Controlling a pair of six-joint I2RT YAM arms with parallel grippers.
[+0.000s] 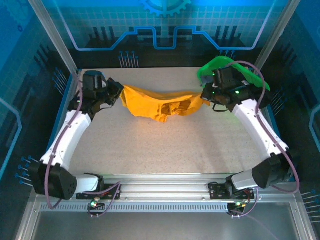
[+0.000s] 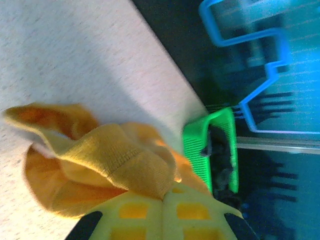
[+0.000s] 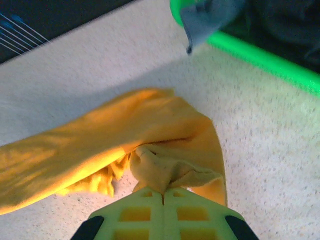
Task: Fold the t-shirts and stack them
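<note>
The orange-yellow t-shirt (image 1: 160, 106) spans the 12 o'clock half of the table (image 1: 165, 150), bunched and sagging between the two arms. The left tool (image 1: 118, 91), at 10 o'clock, is clamped on one end of the cloth. The right tool (image 1: 204, 97), at 2 o'clock, is clamped on the other end. The green plastic basket (image 1: 220, 67) sits at 1 o'clock, just behind the right tool.

1 t-shirt (image 1: 160, 105), 1 basket (image 1: 216, 64), 2 tools (image 1: 120, 92) (image 1: 204, 98)

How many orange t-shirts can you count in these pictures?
1. The t-shirt sags between the left tool and right tool, both shut on it, at the table's far side. More may hide in the green basket.
</note>
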